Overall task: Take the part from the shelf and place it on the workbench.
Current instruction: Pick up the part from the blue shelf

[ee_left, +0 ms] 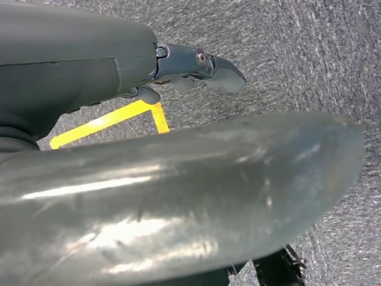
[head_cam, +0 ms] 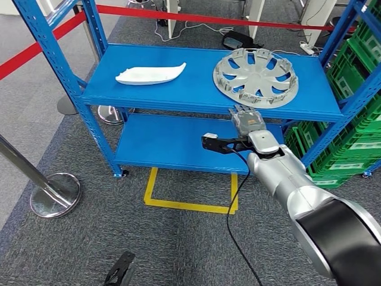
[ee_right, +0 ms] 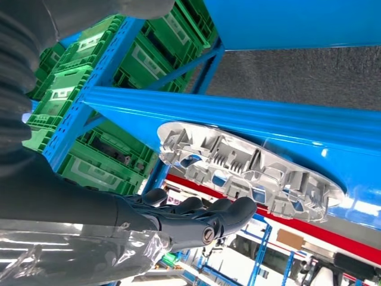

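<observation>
A silver wheel cover [head_cam: 255, 77] lies flat on the right half of the blue shelf's top board [head_cam: 193, 89]. A white elongated part [head_cam: 150, 74] lies on the left half. My right hand [head_cam: 246, 122] is at the board's front edge, just short of the wheel cover's near rim, holding nothing. In the right wrist view its dark fingers [ee_right: 197, 217] stretch out straight beside the wheel cover [ee_right: 252, 170], apart from it. My left hand [ee_left: 197, 62] hangs low over the grey carpet with its fingers extended and nothing in them.
Green crates [head_cam: 355, 107] are stacked in the rack at the right. A lower blue board [head_cam: 180, 143] sits under the top one. A yellow floor mark [head_cam: 191, 199] lies before the shelf. A stanchion base [head_cam: 55, 193] stands left, with red barrier tape [head_cam: 202, 18] behind.
</observation>
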Action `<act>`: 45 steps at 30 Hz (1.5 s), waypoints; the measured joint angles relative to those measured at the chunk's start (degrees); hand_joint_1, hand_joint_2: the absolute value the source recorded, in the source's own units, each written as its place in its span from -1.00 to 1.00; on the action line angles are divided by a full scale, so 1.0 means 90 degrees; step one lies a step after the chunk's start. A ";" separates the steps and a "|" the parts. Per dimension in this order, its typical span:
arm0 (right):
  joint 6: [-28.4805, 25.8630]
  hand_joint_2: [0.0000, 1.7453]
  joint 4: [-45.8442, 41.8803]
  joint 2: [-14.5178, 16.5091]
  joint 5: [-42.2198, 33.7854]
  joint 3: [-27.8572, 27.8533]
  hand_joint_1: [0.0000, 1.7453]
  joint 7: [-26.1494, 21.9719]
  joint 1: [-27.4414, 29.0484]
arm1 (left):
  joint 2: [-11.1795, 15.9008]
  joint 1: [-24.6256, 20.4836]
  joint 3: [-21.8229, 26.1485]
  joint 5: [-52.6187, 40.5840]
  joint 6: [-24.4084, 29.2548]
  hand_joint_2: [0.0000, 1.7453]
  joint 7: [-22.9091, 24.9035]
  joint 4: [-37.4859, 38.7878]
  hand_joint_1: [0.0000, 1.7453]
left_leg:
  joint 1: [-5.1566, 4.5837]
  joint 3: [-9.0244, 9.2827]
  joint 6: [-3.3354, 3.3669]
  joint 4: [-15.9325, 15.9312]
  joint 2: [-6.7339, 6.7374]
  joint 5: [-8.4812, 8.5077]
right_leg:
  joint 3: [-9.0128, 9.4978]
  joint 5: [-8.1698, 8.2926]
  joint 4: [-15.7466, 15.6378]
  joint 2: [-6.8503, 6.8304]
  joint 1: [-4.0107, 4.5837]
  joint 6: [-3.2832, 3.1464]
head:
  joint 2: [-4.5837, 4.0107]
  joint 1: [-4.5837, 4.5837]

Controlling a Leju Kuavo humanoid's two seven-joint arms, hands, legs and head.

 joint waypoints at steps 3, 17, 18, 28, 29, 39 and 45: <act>0.0005 1.00 0.0000 0.0000 0.0005 -0.0002 -1.00 0.0000 0.0005 | -0.0003 0.0000 0.0000 -0.0022 0.0001 -1.00 -0.0002 0.0000 -1.00 | 0.0000 0.0000 0.0000 0.0000 0.0000 0.0000 | 0.0000 0.0000 0.0000 0.0000 0.0000 0.0000 | 0.0000 0.0001; 0.0019 1.00 0.0000 0.0000 0.0041 -0.0053 -1.00 -0.0002 0.0041 | -0.0018 -0.0001 0.0014 -0.0033 -0.0015 -1.00 -0.0073 0.0000 -1.00 | -0.0004 0.0000 0.0002 0.0001 0.0000 -0.0002 | 0.0001 0.0001 -0.0003 0.0000 -0.0002 0.0001 | -0.0001 0.0001; 0.0020 1.00 0.0000 0.0000 0.0044 -0.0053 -1.00 -0.0002 0.0043 | -0.0017 -0.0001 0.0015 -0.0033 -0.0016 -1.00 -0.0070 0.0000 -1.00 | -0.0008 -0.0001 0.0005 0.0002 -0.0001 -0.0004 | 0.0002 0.0001 -0.0005 0.0000 -0.0005 0.0002 | -0.0001 0.0001; 0.0043 1.00 -0.0002 -0.0001 0.0065 -0.0055 -1.00 -0.0002 0.0050 | -0.0011 -0.0006 0.0032 -0.0036 -0.0051 -1.00 -0.0058 0.0000 -1.00 | -0.0070 0.0034 0.0140 -0.0043 0.0002 -0.0009 | 0.0003 -0.0018 -0.0016 -0.0003 -0.0083 0.0116 | 0.0001 0.0002; 0.0043 1.00 -0.0004 -0.0003 0.0066 -0.0057 -1.00 -0.0002 0.0045 | -0.0012 -0.0011 0.0040 -0.0037 -0.0051 -1.00 -0.0058 0.0000 -1.00 | -0.0056 0.0055 0.0166 -0.0072 0.0005 -0.0002 | -0.0063 -0.0100 0.0113 -0.0003 -0.0079 0.0121 | 0.0000 0.0013; 0.0072 1.00 -0.0002 -0.0024 0.0104 -0.0087 -1.00 0.0000 0.0108 | -0.0022 -0.0023 0.0106 -0.0098 -0.0053 -1.00 -0.0018 0.0000 -1.00 | -0.0063 0.0197 0.0074 -0.0053 -0.0040 -0.0157 | -0.0253 0.0035 0.0299 0.0004 -0.0033 0.0008 | -0.0001 0.0052; 0.0082 1.00 -0.0019 -0.0051 0.0130 -0.0097 -1.00 0.0010 0.0095 | -0.0019 -0.0037 0.0132 -0.0148 -0.0050 -1.00 0.0000 0.0000 -1.00 | -0.0038 0.0085 -0.0154 0.0239 -0.0012 -0.0365 | -0.0085 -0.0035 0.0112 0.0026 -0.0025 -0.0228 | -0.0001 0.0006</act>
